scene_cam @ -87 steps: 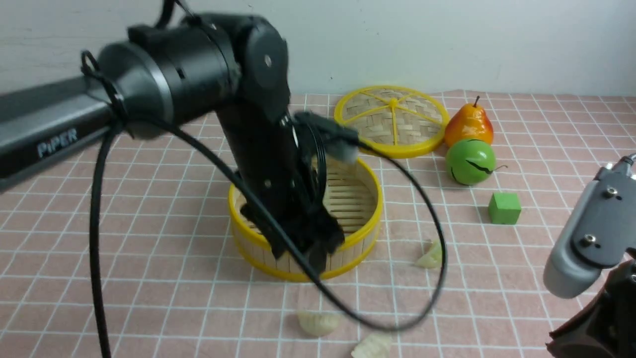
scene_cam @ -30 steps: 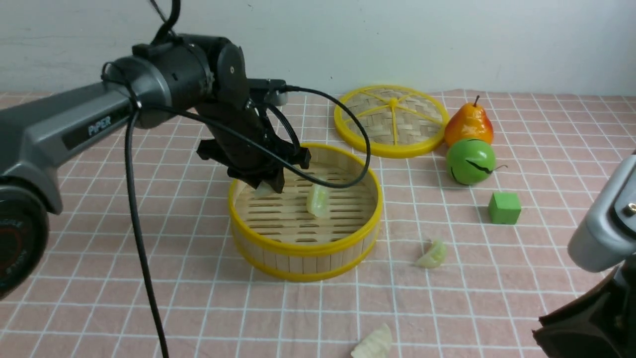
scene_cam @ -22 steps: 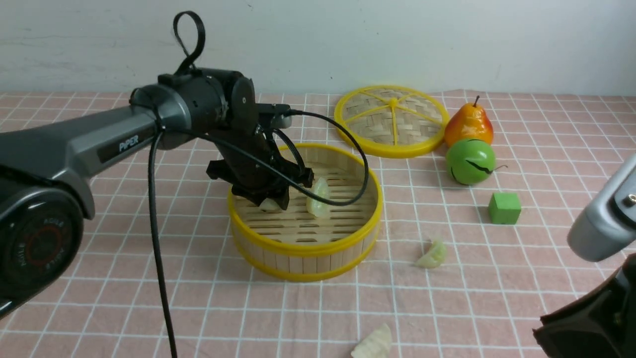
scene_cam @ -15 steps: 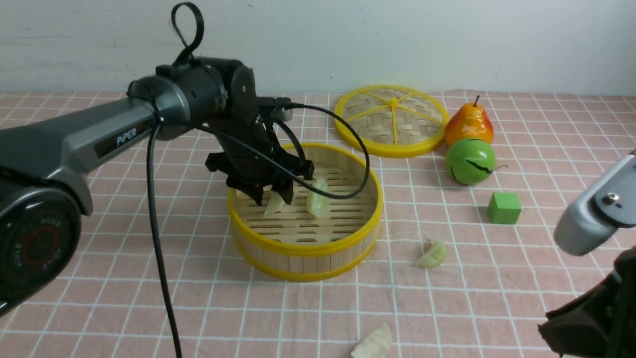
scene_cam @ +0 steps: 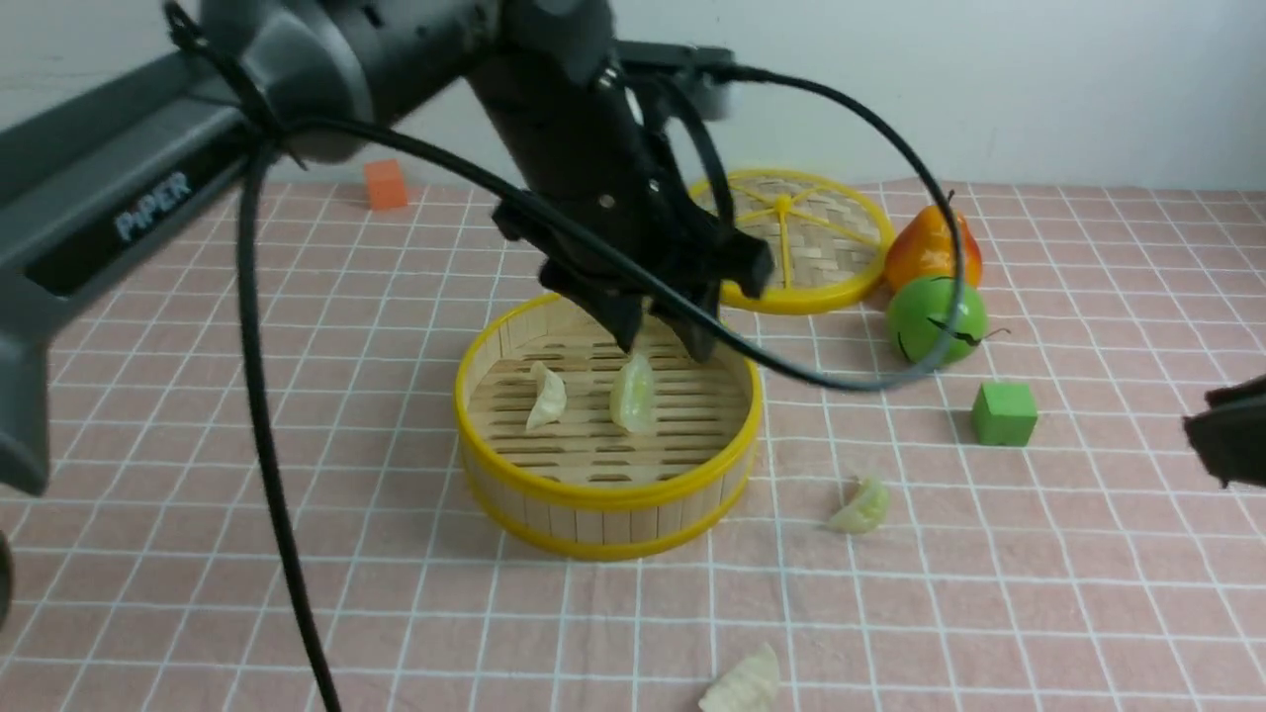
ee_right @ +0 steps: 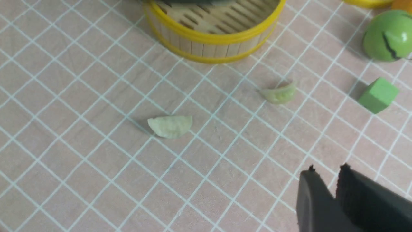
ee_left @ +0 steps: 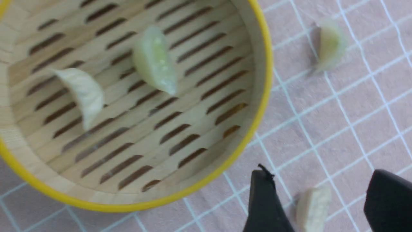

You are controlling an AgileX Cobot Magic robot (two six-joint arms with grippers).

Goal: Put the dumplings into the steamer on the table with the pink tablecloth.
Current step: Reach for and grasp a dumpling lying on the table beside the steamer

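The steamer (scene_cam: pixel 605 494) stands mid-table on the pink tablecloth (scene_cam: pixel 297 415). Two dumplings lie on its slats, one cream (scene_cam: pixel 546 396) and one greenish (scene_cam: pixel 633 394). Two more dumplings rest on the cloth: one (scene_cam: pixel 860 506) to the steamer's right, one (scene_cam: pixel 742 682) at the front edge. My left gripper (scene_cam: pixel 663 336) hangs open and empty above the steamer's far right rim. In the left wrist view, its fingers (ee_left: pixel 322 175) frame a dumpling (ee_left: pixel 312 206) far below. My right gripper (ee_right: pixel 328 170) hovers over bare cloth, a narrow gap between its tips, holding nothing.
The woven steamer lid (scene_cam: pixel 781 242) lies behind the steamer. A pear (scene_cam: pixel 933 247), a green ball (scene_cam: pixel 937 321) and a green cube (scene_cam: pixel 1004 413) sit to the right. An orange cube (scene_cam: pixel 385 184) sits at the back left. The left arm's cable loops over the steamer.
My left gripper opened and let a cream dumpling fall into the steamer, then rose up and to the right. The right arm's grey wrist has dropped out of the front view.
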